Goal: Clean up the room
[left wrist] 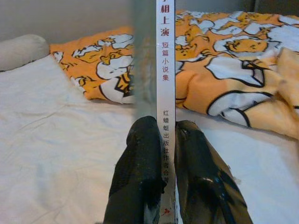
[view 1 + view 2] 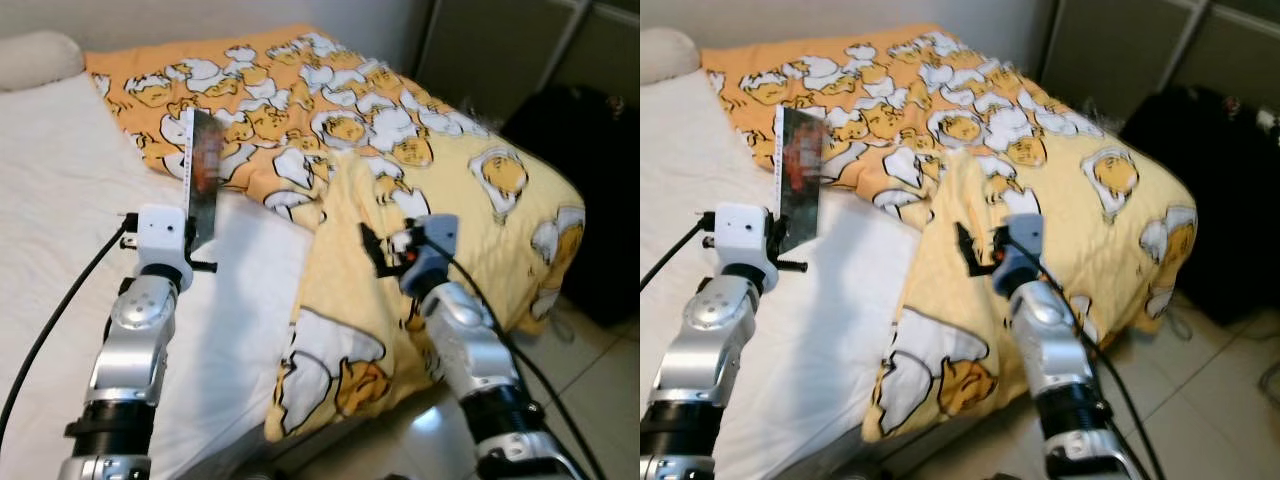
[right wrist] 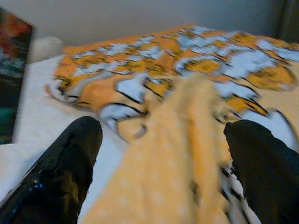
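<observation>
Bed: white sheet (image 2: 60,190) covers the mattress; one orange and yellow blanket (image 2: 480,170) with an egg cartoon print lies over the far and right part, and its edge hangs down toward the tiled floor (image 2: 590,370).
Head views, things: one pale pillow (image 2: 35,55) at the far left corner, cut off by the picture edge; one dark bag (image 2: 590,150) stands on the floor at the right, partly cut off.
Head views, left arm: left gripper (image 2: 200,240) holds one thin book (image 2: 203,170) upright above the white sheet, just beside the blanket's edge. The cover picture is blurred and hard to make out.
Head views, right arm: right gripper (image 2: 375,250) sits at a raised fold of the blanket; its fingers are small here and mostly hidden against the cloth.
Left wrist view: two black fingers (image 1: 140,172) are pressed on both sides of the book's white spine (image 1: 165,93), which carries printed Chinese characters. The top of the book is cut off. Behind it lie the sheet, the blanket and the pillow (image 1: 21,49).
Right wrist view: two black fingers (image 3: 70,163) are spread wide, one on each side of a yellow blanket ridge (image 3: 177,158) that rises between them. I cannot tell if they touch the cloth. The picture is blurred. At one edge a dark book cover (image 3: 14,79) shows, cut off.
Containers: I see no open container; whether the bag holds something I cannot tell.
</observation>
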{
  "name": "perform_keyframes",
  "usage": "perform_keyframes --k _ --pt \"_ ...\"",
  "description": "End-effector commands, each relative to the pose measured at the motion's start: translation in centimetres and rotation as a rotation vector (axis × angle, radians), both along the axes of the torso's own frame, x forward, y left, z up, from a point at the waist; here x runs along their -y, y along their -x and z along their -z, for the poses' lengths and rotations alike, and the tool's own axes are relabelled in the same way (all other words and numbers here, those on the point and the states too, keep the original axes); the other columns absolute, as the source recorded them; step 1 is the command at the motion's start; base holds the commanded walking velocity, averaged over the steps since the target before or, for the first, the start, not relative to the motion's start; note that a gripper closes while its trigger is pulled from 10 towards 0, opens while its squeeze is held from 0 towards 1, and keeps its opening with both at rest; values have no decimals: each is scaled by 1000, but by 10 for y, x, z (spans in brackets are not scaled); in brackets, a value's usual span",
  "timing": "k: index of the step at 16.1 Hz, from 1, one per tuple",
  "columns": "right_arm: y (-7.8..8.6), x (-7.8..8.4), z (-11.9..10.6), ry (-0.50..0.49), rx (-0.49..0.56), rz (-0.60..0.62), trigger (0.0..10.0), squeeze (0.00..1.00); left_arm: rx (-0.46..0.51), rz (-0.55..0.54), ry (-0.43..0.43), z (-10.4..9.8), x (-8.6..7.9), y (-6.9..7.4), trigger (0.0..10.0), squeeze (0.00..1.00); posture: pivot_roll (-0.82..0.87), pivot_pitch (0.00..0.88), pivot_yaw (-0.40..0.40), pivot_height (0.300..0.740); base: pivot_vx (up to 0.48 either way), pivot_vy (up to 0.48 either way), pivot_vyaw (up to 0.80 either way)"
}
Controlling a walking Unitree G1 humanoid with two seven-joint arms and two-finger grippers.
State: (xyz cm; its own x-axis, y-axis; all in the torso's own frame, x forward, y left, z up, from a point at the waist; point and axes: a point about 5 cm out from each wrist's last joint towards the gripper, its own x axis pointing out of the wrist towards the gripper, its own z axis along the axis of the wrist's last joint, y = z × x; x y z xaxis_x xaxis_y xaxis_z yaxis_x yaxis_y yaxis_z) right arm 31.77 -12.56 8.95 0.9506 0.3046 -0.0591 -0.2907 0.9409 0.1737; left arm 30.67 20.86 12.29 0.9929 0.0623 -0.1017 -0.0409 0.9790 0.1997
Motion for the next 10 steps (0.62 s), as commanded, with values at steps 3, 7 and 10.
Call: perform_keyframes --k 3,7,10 --pt "1 -1 -2 7 14 -18 10000 0 51 7 -8 -11 3 -1 10000 0 -5 0 -3 740 0 314 423" --pt "2 0 -1 11 10 -17 10000 0 46 10 -5 -9 5 0 10000 0 -5 0 -5 740 0 312 800" --pt "3 0 0 18 5 -19 10000 0 45 11 -4 -9 6 0 10000 0 -5 0 -5 740 0 312 167"
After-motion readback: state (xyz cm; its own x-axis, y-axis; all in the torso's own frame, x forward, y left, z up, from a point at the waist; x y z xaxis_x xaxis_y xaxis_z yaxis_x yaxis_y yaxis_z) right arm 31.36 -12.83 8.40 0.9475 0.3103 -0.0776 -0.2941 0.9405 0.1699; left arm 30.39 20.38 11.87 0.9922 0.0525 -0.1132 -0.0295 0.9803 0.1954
